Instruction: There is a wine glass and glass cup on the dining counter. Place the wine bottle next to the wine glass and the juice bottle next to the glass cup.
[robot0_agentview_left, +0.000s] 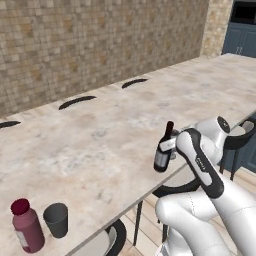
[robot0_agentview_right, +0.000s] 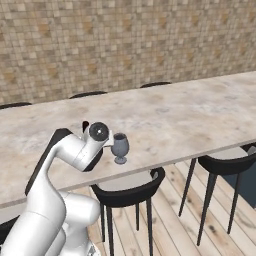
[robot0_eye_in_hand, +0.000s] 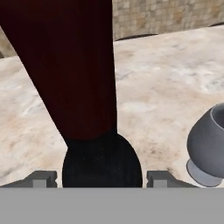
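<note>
On the long beige dining counter (robot0_agentview_left: 100, 135), near its front edge, the slim dark wine bottle (robot0_agentview_left: 163, 148) is tilted with my gripper (robot0_agentview_left: 171, 145) shut on its body. The hand view has the bottle (robot0_eye_in_hand: 74, 74) between the two fingertips (robot0_eye_in_hand: 41, 178), with the gripper (robot0_eye_in_hand: 102, 178) at the bottom. The stemmed wine glass (robot0_agentview_right: 120, 147) stands upright just to the right of the bottle, close by in the hand view as the wine glass (robot0_eye_in_hand: 209, 148). Far left at the front edge, the maroon juice bottle (robot0_agentview_left: 26, 226) stands beside the dark glass cup (robot0_agentview_left: 56, 219).
Black stools (robot0_agentview_right: 127, 192) are tucked under the counter's near edge, and another stool (robot0_agentview_right: 225, 165) stands to the right. A tiled wall (robot0_agentview_left: 90, 40) runs behind the counter. Dark stool backs (robot0_agentview_left: 77, 102) show along the far edge.
</note>
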